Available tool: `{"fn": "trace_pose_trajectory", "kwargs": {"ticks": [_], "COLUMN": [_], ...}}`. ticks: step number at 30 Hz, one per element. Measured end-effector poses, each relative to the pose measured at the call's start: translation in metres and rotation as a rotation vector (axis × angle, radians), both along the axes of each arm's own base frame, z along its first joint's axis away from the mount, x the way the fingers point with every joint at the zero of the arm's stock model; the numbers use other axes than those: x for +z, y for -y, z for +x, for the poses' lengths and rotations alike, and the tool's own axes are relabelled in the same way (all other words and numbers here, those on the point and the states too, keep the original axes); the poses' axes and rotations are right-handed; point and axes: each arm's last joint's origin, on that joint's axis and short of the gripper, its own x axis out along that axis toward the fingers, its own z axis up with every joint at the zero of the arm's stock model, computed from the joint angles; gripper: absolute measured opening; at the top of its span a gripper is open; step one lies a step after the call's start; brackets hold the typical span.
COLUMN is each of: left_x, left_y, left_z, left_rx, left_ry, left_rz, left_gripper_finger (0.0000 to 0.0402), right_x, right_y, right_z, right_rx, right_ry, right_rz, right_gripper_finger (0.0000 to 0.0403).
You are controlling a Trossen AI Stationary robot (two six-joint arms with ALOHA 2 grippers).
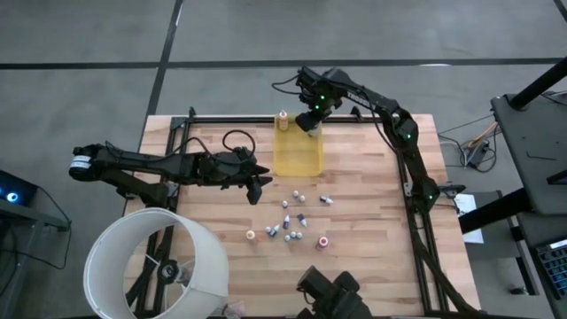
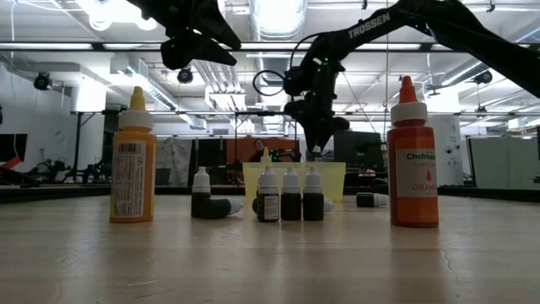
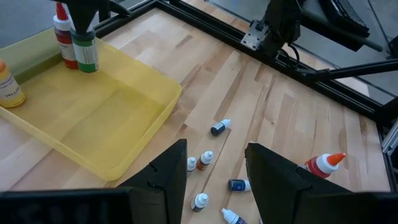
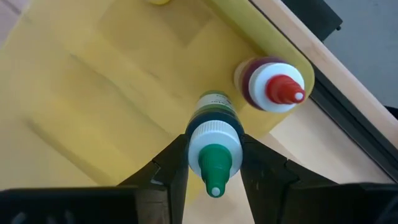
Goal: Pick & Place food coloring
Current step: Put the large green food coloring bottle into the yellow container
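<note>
Green food coloring bottle (image 4: 214,146) hangs pinched in the right gripper (image 4: 214,165), low over the yellow tray (image 3: 118,106), just beside a red bottle (image 4: 273,84). If it bumps that one, both could tip. The left gripper (image 3: 214,171) waits open above the little bottles (image 1: 291,221).

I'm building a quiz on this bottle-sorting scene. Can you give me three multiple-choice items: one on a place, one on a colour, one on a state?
1. Where is the right gripper?
A. over the yellow tray
B. over the loose bottles
C. off the table

2. What colour is the cap of the bottle it holds?
A. orange
B. green
C. white

3. How is the left gripper?
A. shut on a bottle
B. open, empty
C. out of view

Answers: 1 A, the tray lies beneath it. 2 B, the green-capped bottle sits between its fingers. 3 B, nothing is between its fingers.
</note>
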Motion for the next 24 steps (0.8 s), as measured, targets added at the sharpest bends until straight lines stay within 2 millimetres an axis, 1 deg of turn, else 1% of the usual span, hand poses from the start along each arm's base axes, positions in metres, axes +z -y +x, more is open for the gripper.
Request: {"fn": "trace_pose_trajectory", "kwargs": {"ticks": [6,10,19,24], "left_x": [0.000,0.000,0.000,0.000], "left_y": [0.000,0.000,0.000,0.000], "left_z": [0.000,0.000,0.000,0.000], "left_rx": [0.000,0.001,0.001,0.001], "left_ry": [0.000,0.000,0.000,0.000], "left_rz": [-0.001,-0.001,-0.001,-0.001], "left_gripper_finger": [0.0135,0.0135,0.0135,0.0135], "right_x": [-0.014,-0.020,-0.020,-0.020], "right_y": [0.000,0.000,0.001,0.002], "right_z": [0.000,-0.001,0.000,0.001], "right_rx": [0.004,0.009,0.017,0.022], "right_ry": [-0.016,-0.025,-0.022,-0.010], "right_rz": [0.013,0.018,-0.001,-0.012], "right_gripper_finger": [0.0114,0.0116,0.0123,0.0140]}}
